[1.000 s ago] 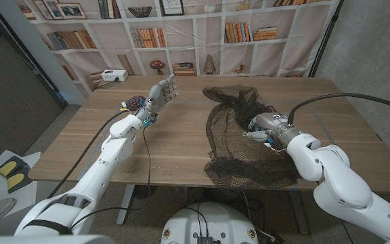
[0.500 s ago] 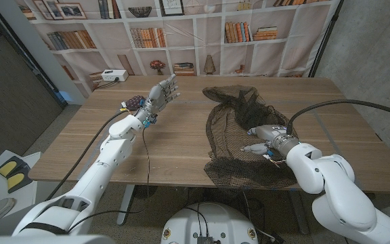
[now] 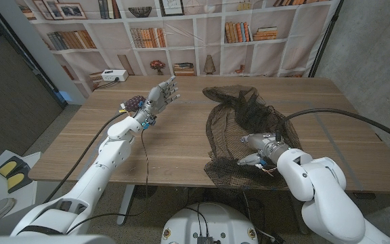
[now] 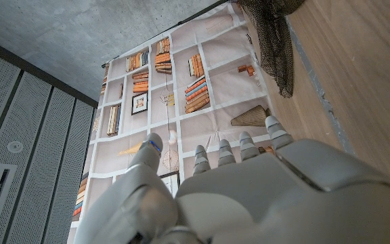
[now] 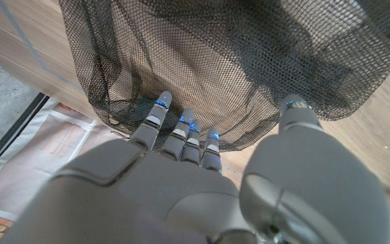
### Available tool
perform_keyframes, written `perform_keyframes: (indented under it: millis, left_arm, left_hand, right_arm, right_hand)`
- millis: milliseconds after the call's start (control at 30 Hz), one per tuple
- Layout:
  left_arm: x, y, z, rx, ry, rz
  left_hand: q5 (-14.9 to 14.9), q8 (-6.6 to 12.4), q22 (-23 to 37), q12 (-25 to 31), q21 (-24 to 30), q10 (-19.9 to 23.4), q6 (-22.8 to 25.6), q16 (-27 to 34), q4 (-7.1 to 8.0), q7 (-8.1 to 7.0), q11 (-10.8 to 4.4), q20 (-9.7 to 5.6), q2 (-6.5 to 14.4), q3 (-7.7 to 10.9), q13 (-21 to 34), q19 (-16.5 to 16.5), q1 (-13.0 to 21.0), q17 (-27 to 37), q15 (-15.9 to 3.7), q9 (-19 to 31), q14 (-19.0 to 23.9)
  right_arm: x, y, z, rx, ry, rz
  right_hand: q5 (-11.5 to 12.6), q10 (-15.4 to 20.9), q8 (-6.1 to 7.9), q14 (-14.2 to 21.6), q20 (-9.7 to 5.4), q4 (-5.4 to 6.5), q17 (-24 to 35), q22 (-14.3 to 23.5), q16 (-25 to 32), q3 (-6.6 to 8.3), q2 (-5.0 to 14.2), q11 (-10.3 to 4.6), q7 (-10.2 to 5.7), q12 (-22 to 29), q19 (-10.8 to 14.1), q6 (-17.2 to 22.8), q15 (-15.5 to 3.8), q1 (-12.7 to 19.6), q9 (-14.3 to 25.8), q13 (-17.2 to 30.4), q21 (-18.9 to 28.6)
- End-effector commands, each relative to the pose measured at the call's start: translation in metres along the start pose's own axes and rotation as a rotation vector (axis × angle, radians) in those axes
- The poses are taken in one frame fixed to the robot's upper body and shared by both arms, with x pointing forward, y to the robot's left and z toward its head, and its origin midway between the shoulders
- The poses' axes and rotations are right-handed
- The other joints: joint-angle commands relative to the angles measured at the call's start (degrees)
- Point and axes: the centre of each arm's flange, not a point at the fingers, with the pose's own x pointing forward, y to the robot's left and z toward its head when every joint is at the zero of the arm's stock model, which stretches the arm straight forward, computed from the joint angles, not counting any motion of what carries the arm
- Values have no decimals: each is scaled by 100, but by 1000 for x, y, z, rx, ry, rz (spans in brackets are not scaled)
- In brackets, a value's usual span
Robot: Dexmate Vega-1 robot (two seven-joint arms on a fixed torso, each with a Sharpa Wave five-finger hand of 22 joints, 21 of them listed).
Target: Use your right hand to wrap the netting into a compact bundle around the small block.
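A dark mesh netting lies spread loosely over the right half of the wooden table, its front hem hanging over the near edge. My right hand hovers above the netting's front part, fingers apart and pointing toward the table's middle. In the right wrist view its fingertips are above the netting, not touching it. I cannot make out the small block; the mesh may cover it. My left hand is raised over the table's back left, fingers spread and holding nothing. The left wrist view shows that hand and a corner of netting.
A white box stands at the table's back left corner. A small dark patterned object lies beside my left wrist. A bookshelf backdrop hangs behind the table. Bare wood lies between the two hands.
My right hand has drawn back across the netting toward the table's front edge. The left hand has stayed raised in place.
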Motion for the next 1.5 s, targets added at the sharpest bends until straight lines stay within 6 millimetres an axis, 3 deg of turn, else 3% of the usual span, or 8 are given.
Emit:
perform_keyframes:
  millis: [33, 333, 533, 767, 1100, 1167, 1267, 1500]
  left_arm:
    - [0, 3, 1, 1, 0, 0]
    - [3, 5, 1, 3, 5, 0]
    - [5, 7, 2, 3, 3, 0]
    - [6, 8, 2, -4, 4, -3]
    - [8, 10, 3, -4, 2, -8]
    - [8, 11, 3, -6, 2, -6]
    - [8, 12, 2, -7, 3, -5]
    - [7, 13, 1, -8, 8, -5]
  left_hand:
    - [17, -4, 18, -12, -4, -4, 50, 0, 1, -6, -11, 38, -17, 30, 20, 32, -29, 6, -1, 28, 28]
    - [16, -6, 18, -11, -5, 3, 49, -1, 2, -10, -1, 38, -20, 30, 20, 33, -36, 7, 3, 28, 27]
    - [15, -6, 18, -13, -6, -1, 50, -1, 3, -12, -16, 38, -23, 30, 19, 34, -42, 7, 0, 28, 24]
    - [13, -6, 18, -11, -8, 7, 52, 0, 5, -10, -14, 38, -26, 29, 19, 33, -49, 8, 8, 28, 27]
    - [11, -5, 18, -12, -9, 9, 58, 3, 9, -5, -8, 38, -29, 28, 19, 34, -61, 9, 8, 28, 35]
    - [10, -6, 18, -12, -9, 10, 56, 3, 10, -6, -16, 38, -30, 28, 19, 36, -64, 9, 12, 28, 33]
    - [10, -7, 18, -12, -10, 10, 55, 3, 11, -6, -7, 38, -30, 28, 19, 36, -67, 9, 14, 28, 35]
    - [9, -7, 19, -14, -10, 10, 57, 4, 14, -1, -4, 38, -32, 27, 19, 38, -76, 10, 14, 28, 38]
  right_arm:
    - [11, 10, 19, -78, -20, 78]
    - [20, 14, 26, -106, -36, 75]
    - [25, 19, 26, -105, -38, 74]
    - [32, 27, 30, -129, -38, 85]
    - [40, 42, 28, -153, -2, 83]
    - [40, 47, 26, -153, -2, 36]
    - [41, 53, 23, -147, -3, 1]
    - [42, 61, 21, -120, -32, -134]
  right_hand:
    - [48, -131, 22, -173, -12, -56, 11, 16, -15, 0, 23, 21, -12, -46, -113, -59, 51, 102, 10, 23, -50]
    - [121, -263, 79, -378, -73, -111, -4, 20, -7, 46, 169, 37, -3, -76, -339, -29, 141, 278, 7, 33, -163]
    - [186, -189, 141, -350, 34, -176, -21, 28, 53, 90, 248, -21, -41, -29, -532, 98, 136, 440, 7, 40, -255]
    - [273, -11, 239, -164, -18, -293, -47, 38, 150, 150, 297, -130, 120, 54, -393, 346, -4, 692, 13, 51, -216]
    - [359, 328, 313, 214, -233, -394, -5, 51, 355, 155, 331, -182, 66, 205, -260, 588, -265, 1020, 28, 85, -189]
    - [345, 742, 491, 561, -305, -369, 104, 62, 576, 79, 379, -139, 132, 404, -97, 983, -392, 1106, 78, 138, -139]
    - [347, 1490, 890, 1143, -363, -388, 366, 65, 1000, -68, 446, -272, 31, 805, 243, 1836, -631, 1399, 165, 271, -43]
    - [459, 2963, 2133, 2489, -563, -413, 798, 54, 1724, -118, 789, -439, 159, 1567, 1000, 4012, -1040, 2095, 469, 532, 192]
